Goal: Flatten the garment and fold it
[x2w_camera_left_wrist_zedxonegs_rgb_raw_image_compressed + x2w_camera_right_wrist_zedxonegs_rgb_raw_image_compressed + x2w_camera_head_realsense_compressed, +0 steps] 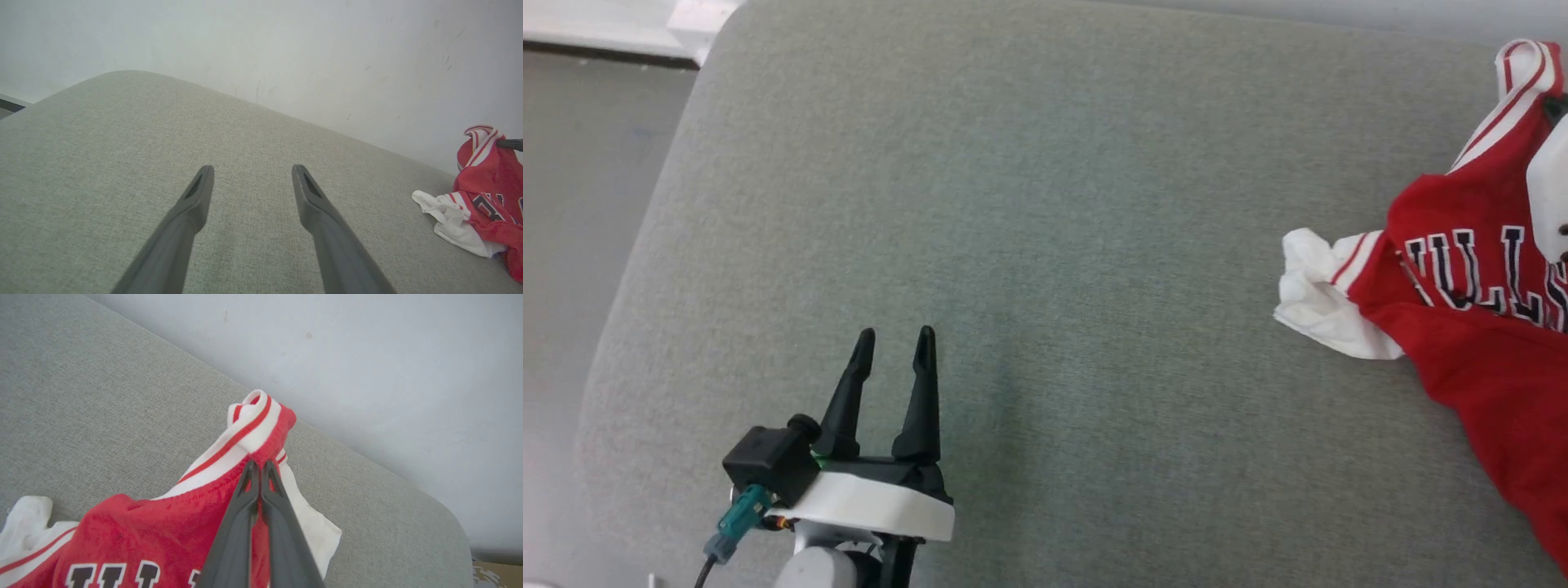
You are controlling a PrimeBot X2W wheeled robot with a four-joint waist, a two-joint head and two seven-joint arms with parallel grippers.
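At the near left corner of the cushion [1054,204], the left gripper [894,339] hovers over bare upholstery. Its jaws are apart with nothing between them, and it is well apart from the jersey T-shirt [1462,351]. Any risk here? (A)

Little from that arm, though it gives no help either. The risk sits along the cushion's right edge. The shirt lies crumpled there, its white sleeve [1319,294] bunched toward the middle and its red body running toward the near right corner. (B)

And the right gripper [260,465]? (A)

Its jaws are together, clamped on red cloth just under the striped neck trim [249,433], close to the far edge by the wall [367,355]. It is a single, thin pinch. My judgement is that a pull could slip the knit free, or raise the shirt like a rope and twist the sleeves under. (B)

Agreed. A drag outward could also tip the shirt off the right edge. I cannot tell how many layers are pinched, so both neck layers may be caught. (A)
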